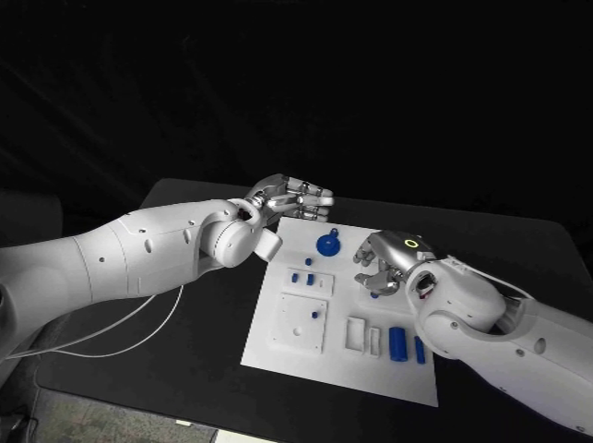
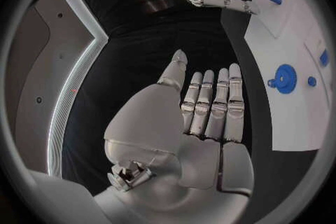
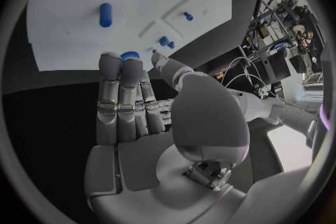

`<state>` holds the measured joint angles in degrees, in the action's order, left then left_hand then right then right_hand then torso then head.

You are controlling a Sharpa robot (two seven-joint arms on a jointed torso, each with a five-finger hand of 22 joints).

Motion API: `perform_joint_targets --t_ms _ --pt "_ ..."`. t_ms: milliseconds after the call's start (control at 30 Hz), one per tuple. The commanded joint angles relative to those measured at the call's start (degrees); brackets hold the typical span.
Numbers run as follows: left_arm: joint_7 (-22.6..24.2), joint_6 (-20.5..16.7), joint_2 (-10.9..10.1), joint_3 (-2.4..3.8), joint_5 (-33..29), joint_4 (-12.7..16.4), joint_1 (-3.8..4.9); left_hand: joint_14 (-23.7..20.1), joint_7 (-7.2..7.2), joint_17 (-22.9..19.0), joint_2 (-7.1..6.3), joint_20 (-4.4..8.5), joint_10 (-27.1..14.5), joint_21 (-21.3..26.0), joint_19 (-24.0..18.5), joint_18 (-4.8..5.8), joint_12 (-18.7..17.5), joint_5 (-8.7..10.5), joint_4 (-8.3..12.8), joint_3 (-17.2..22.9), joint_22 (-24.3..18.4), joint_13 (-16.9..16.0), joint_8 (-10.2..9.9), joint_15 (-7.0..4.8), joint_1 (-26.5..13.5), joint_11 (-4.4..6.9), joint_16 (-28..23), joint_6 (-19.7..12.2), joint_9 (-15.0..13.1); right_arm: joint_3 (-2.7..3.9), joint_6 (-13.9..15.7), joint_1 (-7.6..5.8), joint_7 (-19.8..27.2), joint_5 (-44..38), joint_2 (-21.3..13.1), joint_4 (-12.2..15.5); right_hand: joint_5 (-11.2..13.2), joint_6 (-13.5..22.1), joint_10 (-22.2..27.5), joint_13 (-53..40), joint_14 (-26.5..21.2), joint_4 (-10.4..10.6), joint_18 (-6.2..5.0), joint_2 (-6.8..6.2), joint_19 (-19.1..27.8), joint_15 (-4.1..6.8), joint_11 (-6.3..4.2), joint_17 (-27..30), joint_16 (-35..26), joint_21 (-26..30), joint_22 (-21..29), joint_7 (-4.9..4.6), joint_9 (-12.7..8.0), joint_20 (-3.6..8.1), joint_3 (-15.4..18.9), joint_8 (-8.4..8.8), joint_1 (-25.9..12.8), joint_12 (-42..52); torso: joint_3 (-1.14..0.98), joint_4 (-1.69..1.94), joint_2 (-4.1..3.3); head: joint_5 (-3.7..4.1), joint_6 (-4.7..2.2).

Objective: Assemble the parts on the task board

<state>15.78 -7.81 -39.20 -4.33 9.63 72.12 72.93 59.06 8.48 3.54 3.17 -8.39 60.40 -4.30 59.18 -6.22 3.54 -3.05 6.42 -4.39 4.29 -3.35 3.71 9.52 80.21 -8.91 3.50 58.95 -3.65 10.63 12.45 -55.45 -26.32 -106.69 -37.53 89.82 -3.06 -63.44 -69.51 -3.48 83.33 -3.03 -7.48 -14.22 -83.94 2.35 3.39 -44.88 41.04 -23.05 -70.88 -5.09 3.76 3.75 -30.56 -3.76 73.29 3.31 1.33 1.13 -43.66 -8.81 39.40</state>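
The left hand (image 1: 290, 199) hovers at the far left corner of the task board (image 1: 296, 355), above the dark counter (image 1: 176, 360). In the left wrist view its fingers (image 2: 210, 102) lie straight and side by side, the thumb a little apart, and nothing is held between them.

The white task board lies in the middle of the counter, turned slightly so that its long sides run from far to near. Near its far edge sits a round blue gear-like part (image 1: 328, 245); the left wrist view shows it just beside the hand's fingertips, with a small blue stud next to it. Toward the board's left side, two small blue pegs (image 1: 302, 277) stand close together, and nearer still a square recessed block (image 1: 301, 321) holds another small blue peg. To the right of that block are two pale rectangular slots, and then two blue cylinders (image 1: 398, 343) lying lengthwise near the board's right edge.

The right hand (image 1: 389, 261) hangs over the far right part of the board, to the right of the gear-like part. Its fingers (image 3: 117, 95) are extended together and grip nothing, with the thumb set off to one side.
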Motion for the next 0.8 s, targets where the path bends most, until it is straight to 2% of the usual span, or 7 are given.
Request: perform_joint_targets --t_ms 33,100,233,333,367,533,800 --pt "1.6 0.5 -0.4 0.04 0.2 0.4 0.05 0.0 0.03 0.0 0.30 -0.25 -0.1 -0.2 0.0 0.02 0.0 0.11 -0.2 0.1 -0.1 0.0 -0.1 -0.21 0.2 0.03 0.0 -0.1 0.1 0.41 -2.1 -0.12 4.3 3.7 -1.3 -0.7 0.2 0.6 0.8 0.0 0.3 0.2 -0.69 -0.27 -2.6 -0.19 0.35 0.1 0.4 -0.5 -0.1 0.29 -0.1 -0.37 2.0 0.18 0.4 0.1 -0.06 -0.04 -0.02 0.38 -0.34" --pt "1.7 0.4 -0.6 0.03 0.2 0.5 0.05 0.0 0.02 0.0 0.30 -0.24 -0.1 -0.2 0.0 0.04 0.0 0.08 -0.2 0.2 -0.1 0.0 -0.1 -0.21 0.2 0.05 0.0 -0.1 0.1 0.69 -3.5 -0.21 4.7 4.2 -2.1 -1.5 0.2 1.4 2.4 0.0 0.3 0.3 -0.75 -0.10 -2.6 -0.47 0.71 0.2 0.5 -0.7 -0.1 0.71 -0.1 -0.57 4.2 0.14 0.5 0.2 -0.05 -0.01 0.00 0.53 -0.53" --pt "1.7 0.4 -0.9 0.02 0.2 0.6 0.04 0.0 0.02 0.0 0.30 -0.24 -0.1 -0.2 0.0 0.04 0.0 0.08 -0.2 0.2 -0.1 0.0 -0.1 -0.21 0.2 0.05 0.0 -0.1 0.1 0.88 -5.4 -0.27 4.9 4.5 -2.8 -2.5 0.2 2.2 5.1 0.0 0.2 0.4 -1.25 0.42 -2.5 -1.01 1.50 0.3 0.7 -0.3 0.2 0.81 -0.1 -1.10 9.2 0.18 1.1 0.1 -0.11 0.13 -0.03 0.87 -0.69" --pt "1.8 0.4 -0.9 0.02 0.2 0.7 0.02 0.0 0.04 0.0 0.29 -0.23 -0.1 -0.2 0.0 0.06 0.0 0.07 -0.2 0.2 -0.1 0.0 -0.1 -0.21 0.1 0.04 0.0 -0.1 0.1 0.93 -6.5 -0.29 5.0 4.4 -2.9 -3.2 0.3 3.0 6.1 0.1 0.0 0.7 -1.47 0.45 -2.5 -1.15 1.74 0.5 0.8 0.0 0.4 1.06 -0.2 -1.26 11.4 0.26 1.4 0.1 -0.06 0.12 -0.05 1.05 -0.86" --pt "1.8 0.4 -0.9 0.02 0.2 0.7 0.02 0.0 0.04 0.0 0.29 -0.23 -0.1 -0.2 0.0 0.06 0.0 0.07 -0.2 0.2 -0.1 0.0 -0.1 -0.21 0.1 0.04 0.0 -0.1 0.1 0.94 -6.9 -0.29 5.0 4.4 -2.9 -3.4 0.3 3.3 6.5 0.0 -0.1 1.2 -1.64 0.91 -2.5 -1.24 1.83 0.6 0.9 0.2 0.6 1.11 -0.1 -1.42 13.3 0.07 2.2 0.2 -0.02 0.09 -0.05 1.08 -0.91" --pt "1.8 0.5 -0.9 0.02 0.2 0.7 0.01 0.0 0.04 0.0 0.29 -0.23 -0.1 -0.2 0.0 0.06 0.0 0.07 -0.2 0.2 -0.1 0.0 -0.1 -0.21 0.1 0.04 0.0 -0.1 0.1 0.83 -8.2 -0.28 5.2 4.3 -2.7 -4.2 0.3 4.1 7.0 0.0 -0.2 2.2 -1.70 0.67 -2.5 -1.31 1.96 0.7 1.1 0.1 0.7 1.53 -0.2 -1.46 14.7 0.19 2.5 0.1 0.03 0.11 -0.06 1.10 -0.91" --pt "1.7 0.5 -0.9 0.02 0.2 0.5 0.00 0.0 0.04 0.0 0.29 -0.23 -0.1 -0.2 0.0 0.06 0.0 0.07 -0.2 0.2 -0.1 0.0 -0.1 -0.21 0.1 0.04 0.0 -0.1 0.1 0.27 -9.7 -0.15 5.6 4.3 -2.1 -5.2 0.3 4.2 5.8 0.0 -0.3 2.6 -1.63 1.28 -2.5 -1.08 1.59 0.9 1.3 0.1 0.8 1.36 -0.2 -1.42 15.0 0.18 3.2 0.1 0.02 0.24 -0.05 1.10 -0.70"
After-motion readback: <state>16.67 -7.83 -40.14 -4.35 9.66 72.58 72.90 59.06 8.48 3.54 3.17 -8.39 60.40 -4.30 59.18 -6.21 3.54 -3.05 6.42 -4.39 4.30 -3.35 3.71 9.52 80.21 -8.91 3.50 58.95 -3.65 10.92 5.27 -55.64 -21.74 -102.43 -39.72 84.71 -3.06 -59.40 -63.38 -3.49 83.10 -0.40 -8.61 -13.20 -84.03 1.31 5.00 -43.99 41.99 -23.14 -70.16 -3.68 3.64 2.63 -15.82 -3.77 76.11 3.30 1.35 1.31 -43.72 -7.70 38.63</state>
